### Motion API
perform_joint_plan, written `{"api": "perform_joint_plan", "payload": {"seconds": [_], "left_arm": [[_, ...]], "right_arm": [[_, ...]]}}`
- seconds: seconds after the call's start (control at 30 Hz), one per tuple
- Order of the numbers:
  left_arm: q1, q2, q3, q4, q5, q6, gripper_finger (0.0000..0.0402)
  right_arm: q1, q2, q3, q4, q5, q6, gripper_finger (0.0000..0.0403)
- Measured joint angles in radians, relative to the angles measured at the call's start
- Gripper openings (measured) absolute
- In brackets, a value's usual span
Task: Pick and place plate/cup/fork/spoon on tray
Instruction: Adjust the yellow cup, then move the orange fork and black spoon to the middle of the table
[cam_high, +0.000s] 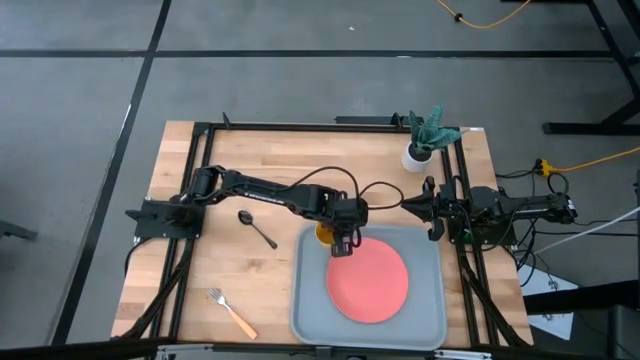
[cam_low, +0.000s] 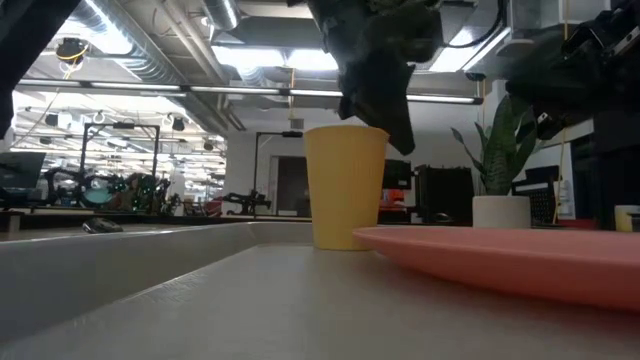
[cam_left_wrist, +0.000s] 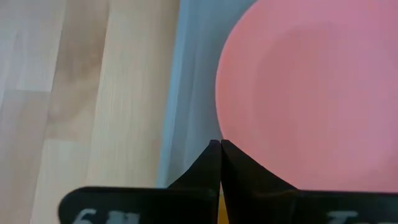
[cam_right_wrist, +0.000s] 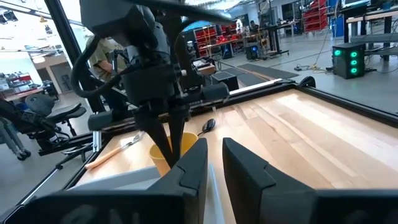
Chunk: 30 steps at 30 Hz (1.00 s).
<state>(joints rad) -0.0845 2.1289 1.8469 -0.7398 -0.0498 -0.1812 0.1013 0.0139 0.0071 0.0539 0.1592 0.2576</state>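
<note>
The yellow-orange cup (cam_high: 322, 234) stands upright on its base in the far left corner of the grey tray (cam_high: 425, 320). The coral-pink plate (cam_high: 368, 281) lies flat on the tray beside it. My left gripper (cam_high: 343, 246) is shut, its fingers pointing down close beside the cup's rim on the plate side; it also shows in the low view (cam_low: 398, 132) and the right wrist view (cam_right_wrist: 168, 148). My right gripper (cam_high: 426, 208) is open and empty above the tray's far right edge. The spoon (cam_high: 258, 228) and the fork (cam_high: 232, 312) lie on the table left of the tray. My left gripper has its shut fingertips (cam_left_wrist: 221, 146) beside the upper wall of the cup (cam_low: 345, 185) on its plate side, pointing down. I cannot tell whether they touch it. The cup stands upright on the tray floor.
A white pot with a green plant (cam_high: 421, 150) stands at the table's far right. The tray's raised rim (cam_low: 120, 265) runs close behind the cup. Bare wood lies around the spoon and fork on the left half.
</note>
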Motion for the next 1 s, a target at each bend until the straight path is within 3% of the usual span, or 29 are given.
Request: {"api": "perform_joint_plan", "payload": {"seconds": [0.47,0.67,0.87,1.0], "left_arm": [[-0.011,0.002,0.000,-0.113,0.000,-0.056,0.0000],[-0.014,-0.003,0.006,-0.068,-0.014,-0.048,0.0000],[-0.017,-0.006,0.167,-0.159,-0.057,0.048,0.0000],[-0.024,-0.006,0.303,-0.448,-0.085,0.058,0.0000]], "right_arm": [[0.000,0.002,0.000,-0.005,-0.030,-0.003,0.0056],[0.000,0.002,0.000,-0.006,-0.032,-0.004,0.0056],[0.000,0.002,0.000,-0.006,-0.033,0.000,0.0056],[0.000,0.002,0.000,-0.012,-0.062,0.001,0.0056]]}}
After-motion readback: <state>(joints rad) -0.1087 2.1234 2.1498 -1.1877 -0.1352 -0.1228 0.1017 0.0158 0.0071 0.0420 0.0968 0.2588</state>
